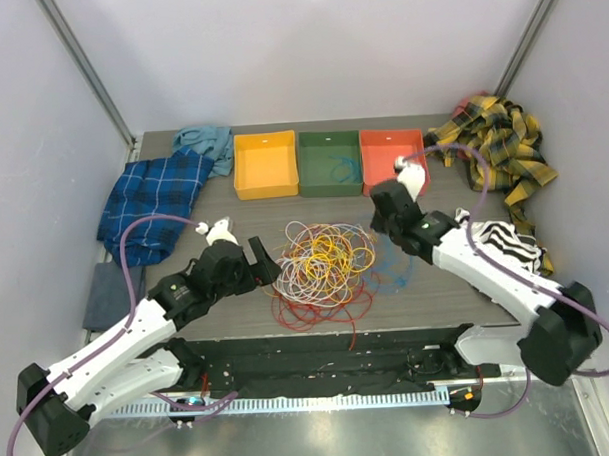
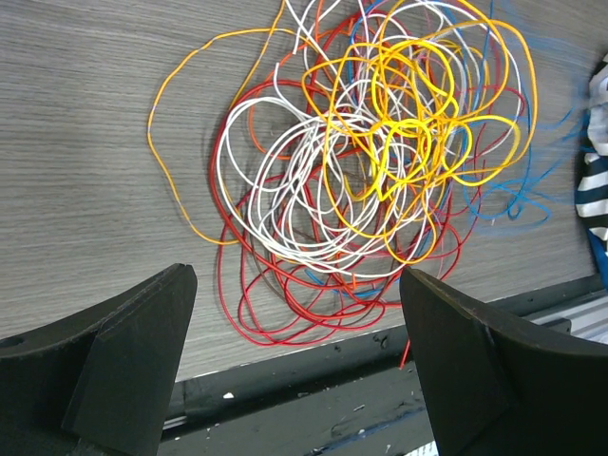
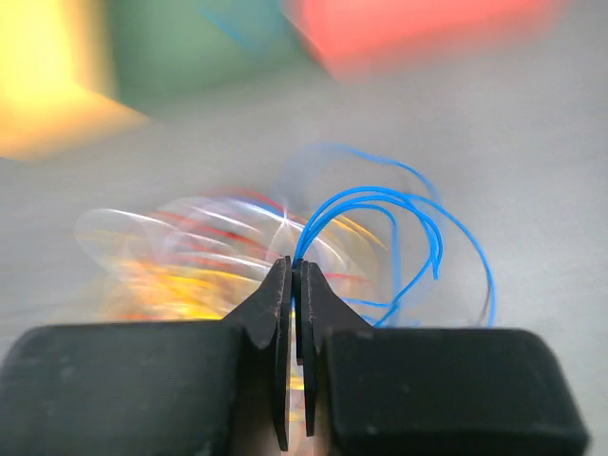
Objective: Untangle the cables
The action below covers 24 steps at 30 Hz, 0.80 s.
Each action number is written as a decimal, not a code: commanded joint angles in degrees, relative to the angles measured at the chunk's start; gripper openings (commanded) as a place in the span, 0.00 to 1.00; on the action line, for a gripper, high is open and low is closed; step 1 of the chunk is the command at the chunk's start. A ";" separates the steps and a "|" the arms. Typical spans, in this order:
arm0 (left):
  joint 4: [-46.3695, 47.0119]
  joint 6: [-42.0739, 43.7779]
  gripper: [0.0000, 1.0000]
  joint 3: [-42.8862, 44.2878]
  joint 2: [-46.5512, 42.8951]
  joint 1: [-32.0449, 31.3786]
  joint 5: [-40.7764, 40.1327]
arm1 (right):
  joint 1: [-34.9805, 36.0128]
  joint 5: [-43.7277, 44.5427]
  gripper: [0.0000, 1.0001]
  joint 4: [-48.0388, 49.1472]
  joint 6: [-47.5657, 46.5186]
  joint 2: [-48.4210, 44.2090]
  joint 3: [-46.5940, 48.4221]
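The cables lie in a tangled heap of red, orange, yellow and white loops mid-table, also filling the left wrist view. My left gripper sits just left of the heap, well above the table; its jaws stand wide open with nothing between them. My right gripper is at the heap's upper right. In the right wrist view it is shut on a thin blue cable that arcs up from the fingertips. More blue cable lies right of the heap.
Yellow, green and red bins stand in a row at the back. A blue plaid cloth lies left, a yellow plaid cloth back right, a striped cloth by the right arm.
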 commanded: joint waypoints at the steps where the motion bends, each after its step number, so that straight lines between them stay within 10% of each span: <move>1: 1.94 1.45 0.94 3.02 0.48 0.00 -1.79 | 3.66 4.58 0.01 -2.55 -3.41 -6.77 15.78; 11: 5.18 7.69 0.95 9.52 -3.38 -0.09 -4.43 | 5.85 -18.68 0.01 2.18 -4.46 -7.92 27.92; 24: 20.03 12.44 0.99 11.73 -2.25 -0.09 4.09 | 11.83 -24.51 0.01 4.20 -3.15 -9.32 24.33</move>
